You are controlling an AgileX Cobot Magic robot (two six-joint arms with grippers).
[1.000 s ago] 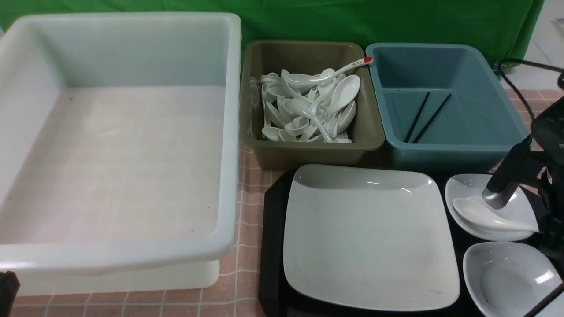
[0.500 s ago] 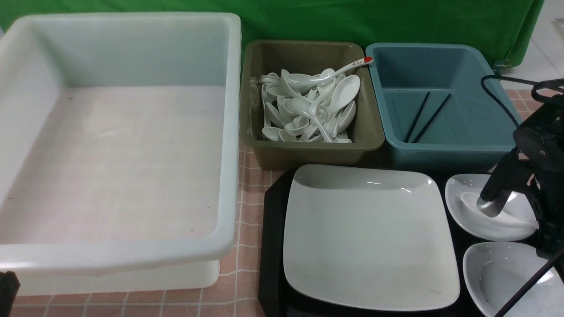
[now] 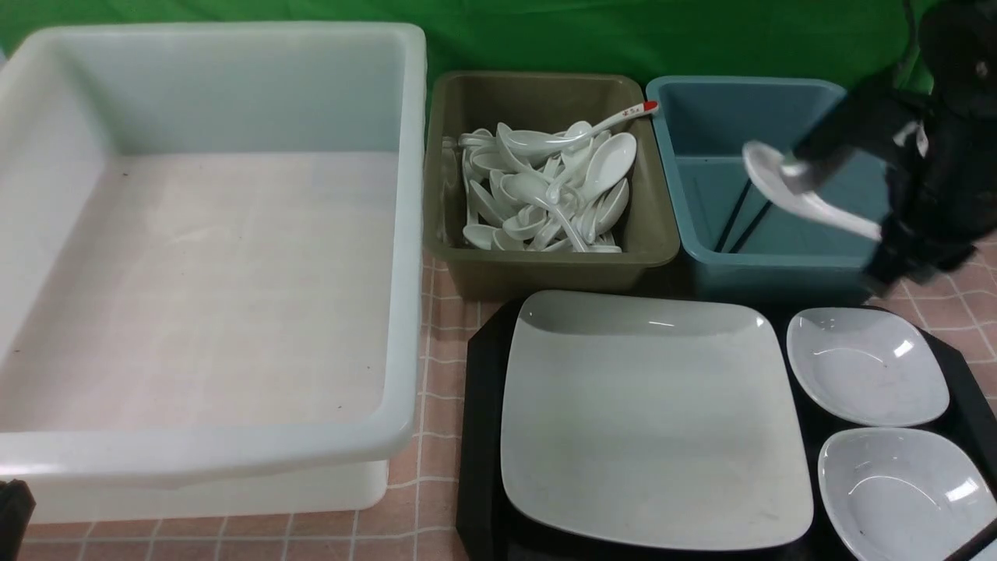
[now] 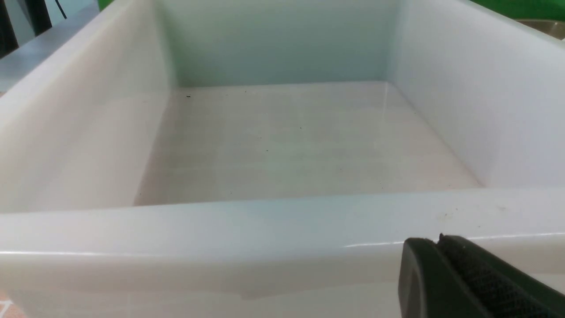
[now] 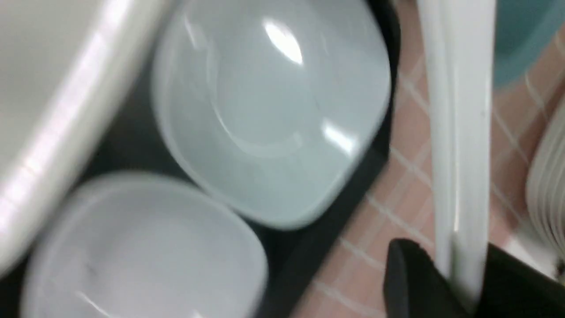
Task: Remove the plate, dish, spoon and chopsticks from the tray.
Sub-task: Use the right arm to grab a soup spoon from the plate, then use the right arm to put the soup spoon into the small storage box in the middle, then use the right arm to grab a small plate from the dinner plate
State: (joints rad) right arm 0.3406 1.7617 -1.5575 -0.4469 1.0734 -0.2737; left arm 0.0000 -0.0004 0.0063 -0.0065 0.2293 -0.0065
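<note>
My right gripper (image 3: 802,178) is shut on the white spoon (image 3: 783,187) and holds it in the air over the blue bin (image 3: 779,265). In the right wrist view the spoon (image 5: 461,110) runs straight out from between the gripper (image 5: 459,282) pads. The large square plate (image 3: 654,421) lies on the black tray (image 3: 481,436), with two small white dishes (image 3: 867,366) (image 3: 903,495) beside it on the right. The black chopsticks (image 3: 736,214) lie inside the blue bin. My left gripper (image 4: 439,240) is shut on nothing, just outside the near wall of the white tub (image 4: 220,229).
A big white tub (image 3: 210,452) fills the left side. An olive bin (image 3: 545,269) holding several white spoons stands behind the tray, next to the blue bin. A stack of white rims (image 5: 547,176) shows beyond the tray in the right wrist view.
My right gripper closed on the spoon in the far small dish, then lifted it up and back, over the blue bin. That dish is now bare. The left gripper stayed still.
</note>
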